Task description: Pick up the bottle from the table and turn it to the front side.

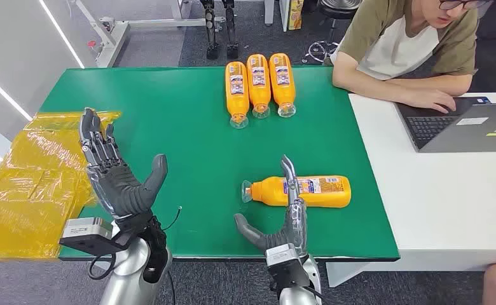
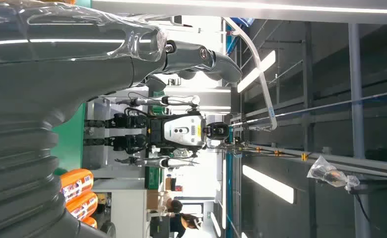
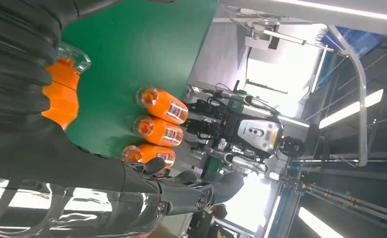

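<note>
On the green surface point(image 1: 188, 140), we are holding our open right hand point(image 1: 282, 219) still above the orange plastic bottle point(image 1: 309, 192), left hand point(image 1: 115, 171) open.

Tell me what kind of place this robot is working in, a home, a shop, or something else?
Most likely a robotics lab or test workshop. Another humanoid robot stands on a rig in the background, a person works at a laptop beside the green table, and orange bottles lie lined up like test props.

Head view: bright, even overhead light, sharp focus, faint shadows on green counter point(image 1: 169, 121). Wrist views: ceiling strip lights point(image 2: 268, 183) blow out; glare streaks on glossy hand covers, near surfaces soft.
</note>
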